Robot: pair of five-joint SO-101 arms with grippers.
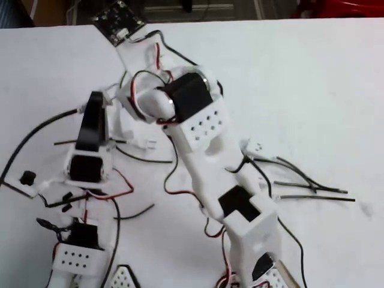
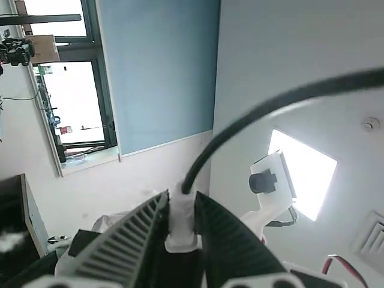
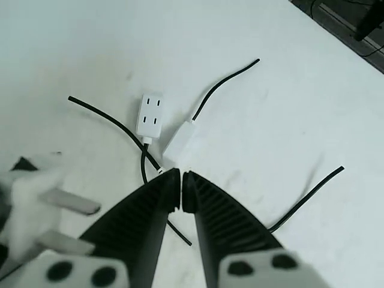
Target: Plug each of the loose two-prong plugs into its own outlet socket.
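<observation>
At the table's point(image 1: 312, 72) 9 o'clock, left gripper point(image 2: 181, 197) is clamping one plug point(image 2: 180, 219). Right gripper point(image 3: 180, 175) is pinching shut, apparently empty. Outlet point(image 3: 149, 114) is showing bare sockets, with nothing plugged yet.

Smooth white plastic outlet socket point(image 3: 149, 114) and plug point(image 3: 178, 143), matt white table point(image 3: 288, 120) (faintly scuffed).

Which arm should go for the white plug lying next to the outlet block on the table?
Right. The right gripper hangs over that loose plug and the outlet block. The left gripper is clamped on a second plug and points at the ceiling.
</observation>
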